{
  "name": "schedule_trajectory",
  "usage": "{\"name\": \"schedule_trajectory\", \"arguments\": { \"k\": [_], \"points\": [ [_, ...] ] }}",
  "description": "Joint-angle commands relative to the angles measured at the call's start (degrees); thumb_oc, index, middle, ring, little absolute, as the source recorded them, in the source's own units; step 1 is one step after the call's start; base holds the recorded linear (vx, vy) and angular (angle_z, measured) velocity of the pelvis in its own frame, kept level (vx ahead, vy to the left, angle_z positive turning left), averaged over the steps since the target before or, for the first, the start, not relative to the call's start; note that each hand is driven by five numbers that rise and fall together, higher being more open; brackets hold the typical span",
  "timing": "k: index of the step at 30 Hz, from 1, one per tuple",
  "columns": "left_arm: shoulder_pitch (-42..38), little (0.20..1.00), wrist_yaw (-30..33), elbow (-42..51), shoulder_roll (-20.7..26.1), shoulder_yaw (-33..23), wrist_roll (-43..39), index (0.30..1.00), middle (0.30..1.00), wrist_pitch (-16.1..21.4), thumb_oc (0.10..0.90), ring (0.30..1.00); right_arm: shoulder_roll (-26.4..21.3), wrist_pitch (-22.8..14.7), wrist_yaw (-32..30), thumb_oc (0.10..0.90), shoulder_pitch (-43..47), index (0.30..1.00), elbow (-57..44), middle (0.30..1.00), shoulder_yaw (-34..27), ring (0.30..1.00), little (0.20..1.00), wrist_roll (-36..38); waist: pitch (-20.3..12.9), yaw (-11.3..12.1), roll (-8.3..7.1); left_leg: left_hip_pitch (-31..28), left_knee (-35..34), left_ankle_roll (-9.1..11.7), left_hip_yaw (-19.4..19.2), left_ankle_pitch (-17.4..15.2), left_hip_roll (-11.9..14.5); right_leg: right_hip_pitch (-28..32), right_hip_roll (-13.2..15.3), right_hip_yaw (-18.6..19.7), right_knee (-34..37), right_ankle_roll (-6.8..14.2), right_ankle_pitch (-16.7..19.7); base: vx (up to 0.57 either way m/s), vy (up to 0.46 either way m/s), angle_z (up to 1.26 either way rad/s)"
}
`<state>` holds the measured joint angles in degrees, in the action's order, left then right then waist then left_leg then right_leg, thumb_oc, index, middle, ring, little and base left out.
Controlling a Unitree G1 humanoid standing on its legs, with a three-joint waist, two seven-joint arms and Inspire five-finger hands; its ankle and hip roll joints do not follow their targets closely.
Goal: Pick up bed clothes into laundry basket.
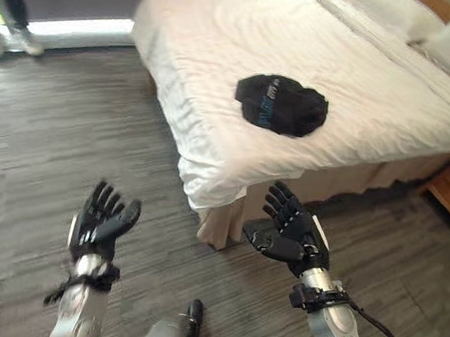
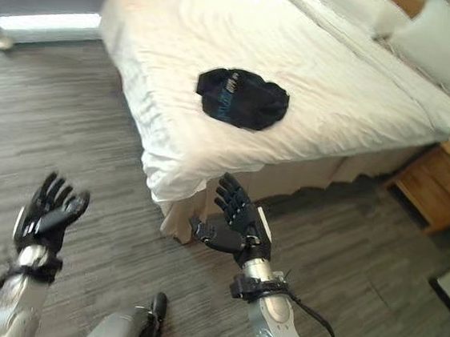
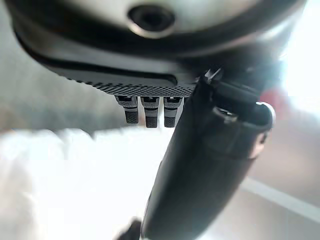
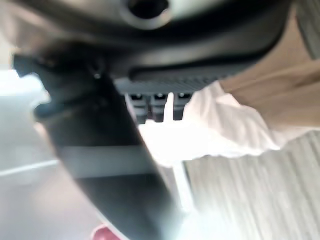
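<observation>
The crumpled dark garment (image 1: 281, 104) on the bed (image 1: 362, 86) looks soft and light (bunch its middle), while left hand (image 1: 100, 224) and right hand (image 1: 288, 230) hover spread, empty.

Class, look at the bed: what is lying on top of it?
On the bed lies a crumpled black garment near the foot end, with white pillows at the head. The white sheet under the garment is covered there. Both hands hang open above the floor.
</observation>
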<state>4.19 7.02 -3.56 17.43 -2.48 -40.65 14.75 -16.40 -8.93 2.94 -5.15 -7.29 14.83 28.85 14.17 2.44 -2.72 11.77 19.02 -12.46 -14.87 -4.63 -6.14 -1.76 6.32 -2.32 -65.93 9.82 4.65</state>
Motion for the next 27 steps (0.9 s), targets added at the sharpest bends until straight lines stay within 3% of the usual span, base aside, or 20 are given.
{"name": "schedule_trajectory", "arguments": {
  "k": [1, 2, 3, 5, 6, 7, 8, 9, 12, 16, 24, 26, 27],
  "points": [
    [-2.4, 0.9, -0.6, 7.1, 6.1, -1.8, 5.4, 0.9, 0.9, 5.4, 0.8, 0.9, -0.6, -4.4, 3.6, 0.8, 5.2, 0.9, -3.3, 0.9, -0.3, 0.9, 0.9, -0.7, -1.8, -2.6, 5.83, -11.1, -15.9, 9.7, 6.2, 6.0, 8.5, -12.1, -5.6, -3.8, 7.7, 0.7, -2.5, 0.3, 0.226, -0.15],
    [-2.5, 0.9, -0.6, 7.1, 6.1, -1.8, 5.4, 0.9, 0.9, 5.4, 0.8, 0.9, -0.6, -4.3, 3.6, 0.8, 5.1, 0.9, -3.3, 0.9, -0.3, 0.9, 0.9, -0.6, -1.9, -2.7, 5.98, -11.0, -16.1, 9.8, 6.3, 6.2, 8.6, -12.1, -5.7, -4.0, 7.9, 0.6, -2.3, 0.41, 0.201, 0.01],
    [-3.2, 0.9, -2.3, 7.6, 7.5, -1.7, 5.5, 0.9, 0.9, 5.2, 0.8, 0.9, -1.6, -3.9, 4.4, 0.8, 4.0, 0.9, -4.4, 0.9, -1.4, 0.9, 0.9, -0.8, -2.0, -4.4, 5.51, -13.3, -17.1, 9.9, 6.9, 5.3, 7.3, -14.3, -5.1, -5.1, 11.9, 0.8, -3.7, 0.35, 0.118, 0.17],
    [-4.2, 0.9, -3.6, 8.1, 8.2, -0.9, 5.1, 0.9, 0.9, 5.1, 0.8, 0.9, -2.4, -3.6, 4.4, 0.8, 3.2, 0.9, -3.7, 0.9, -2.1, 0.9, 0.9, -0.1, -2.3, -5.8, 4.91, -16.0, -18.5, 10.4, 7.2, 4.1, 6.3, -13.0, -0.4, -8.1, 24.1, -0.5, -5.1, 0.53, 0.109, 1.36],
    [-5.4, 0.9, -5.2, 11.9, 7.6, 0.6, 3.4, 0.9, 0.9, 4.7, 0.8, 0.9, -2.5, -3.0, 4.3, 0.8, 2.3, 0.9, -3.0, 0.9, -2.4, 0.9, 0.9, 1.1, -2.5, -6.5, 3.69, -17.5, -18.6, 11.5, 9.6, 2.8, 5.4, -9.7, -0.2, -5.0, 38.9, -1.7, -7.6, 0.51, -0.013, 1.78],
    [-6.3, 0.9, -6.0, 10.1, 7.7, 0.6, 2.4, 0.9, 0.9, 4.4, 0.8, 0.9, -2.3, -3.2, 4.9, 0.8, 2.4, 0.9, -2.7, 0.9, -2.0, 0.9, 0.9, 2.2, -3.0, -6.5, 3.07, -17.1, -18.2, 11.9, 10.2, 2.3, 5.3, -8.7, -1.1, -1.5, 43.7, -2.0, -7.7, 0.36, -0.057, 1.21],
    [-6.4, 0.9, -6.1, 9.9, 7.8, 0.6, 2.3, 0.9, 0.9, 4.5, 0.8, 0.9, -2.3, -3.3, 4.9, 0.8, 2.5, 0.9, -2.6, 0.9, -2.0, 0.9, 0.9, 2.3, -2.8, -6.3, 3.2, -17.3, -18.1, 12.0, 10.1, 2.2, 5.5, -8.4, -1.4, -1.4, 44.2, -2.0, -7.5, 0.26, -0.094, 0.41],
    [-6.5, 0.9, -7.4, 9.7, 7.9, 1.1, 2.5, 0.9, 0.9, 4.2, 0.8, 0.9, -2.1, -2.8, 6.3, 0.8, 2.3, 0.9, -2.8, 0.9, -1.1, 0.9, 0.9, 2.3, -3.5, -4.9, 2.42, -16.6, -16.9, 12.1, 10.8, 0.7, 5.2, -5.6, 0.7, -0.3, 51.2, -1.7, -6.3, 0.18, -0.07, 0.18],
    [-6.3, 0.9, -7.3, 10.1, 8.2, 1.1, 3.3, 0.9, 0.9, 4.1, 0.8, 0.9, -1.9, -2.5, 6.4, 0.8, 2.2, 0.9, -3.3, 0.9, -0.7, 0.9, 0.9, 2.3, -4.2, -4.5, 2.09, -16.4, -16.8, 12.2, 10.9, 0.3, 4.8, -3.1, 1.3, -1.3, 55.6, -1.6, -6.3, 0.12, -0.05, -0.39],
    [-6.2, 0.9, -7.5, 11.7, 8.7, 0.2, 3.5, 0.9, 0.9, 4.0, 0.8, 0.9, -3.2, -1.6, 7.9, 0.8, 3.8, 0.9, -4.3, 0.9, 1.1, 0.9, 0.9, 1.3, -5.7, -4.4, 3.37, -15.1, -16.6, 13.1, 9.4, 0.0, 4.6, 0.6, 1.6, -2.4, 63.1, -1.6, -4.6, 0.1, -0.016, -0.37],
    [-9.5, 0.9, -7.5, 13.9, 12.5, 0.8, 3.9, 0.9, 0.9, 3.8, 0.8, 0.9, -4.7, -1.1, 8.3, 0.8, 4.5, 0.9, -3.6, 0.9, 1.5, 0.9, 0.9, 1.7, -6.9, -5.7, 4.32, -17.4, -18.3, 13.9, 8.4, -0.2, 5.9, 3.0, 0.2, 0.7, 65.2, -2.5, -5.5, 0.09, -0.045, -0.23],
    [-12.1, 0.9, -7.8, 13.5, 15.0, 1.7, 4.1, 0.9, 0.9, 3.9, 0.8, 0.9, -5.1, -0.8, 9.0, 0.8, 5.1, 0.9, -3.2, 0.9, 2.2, 0.9, 0.9, 1.8, -7.3, -6.2, 4.42, -18.2, -19.1, 14.1, 7.8, -0.2, 6.3, 3.5, -0.3, 1.7, 66.0, -2.7, -5.5, 0.07, -0.062, -0.25],
    [-15.8, 0.9, -8.3, 12.3, 20.7, 2.7, 6.7, 0.9, 0.9, 3.6, 0.8, 0.9, -5.6, -0.6, 9.4, 0.8, 5.1, 0.9, -2.7, 0.9, 2.5, 0.9, 0.9, 2.4, -7.8, -6.9, 4.78, -18.7, -19.6, 14.4, 7.3, 0.0, 6.6, 3.9, -0.8, 2.2, 66.3, -2.7, -5.7, 0.04, -0.039, -0.06]
  ]
}}
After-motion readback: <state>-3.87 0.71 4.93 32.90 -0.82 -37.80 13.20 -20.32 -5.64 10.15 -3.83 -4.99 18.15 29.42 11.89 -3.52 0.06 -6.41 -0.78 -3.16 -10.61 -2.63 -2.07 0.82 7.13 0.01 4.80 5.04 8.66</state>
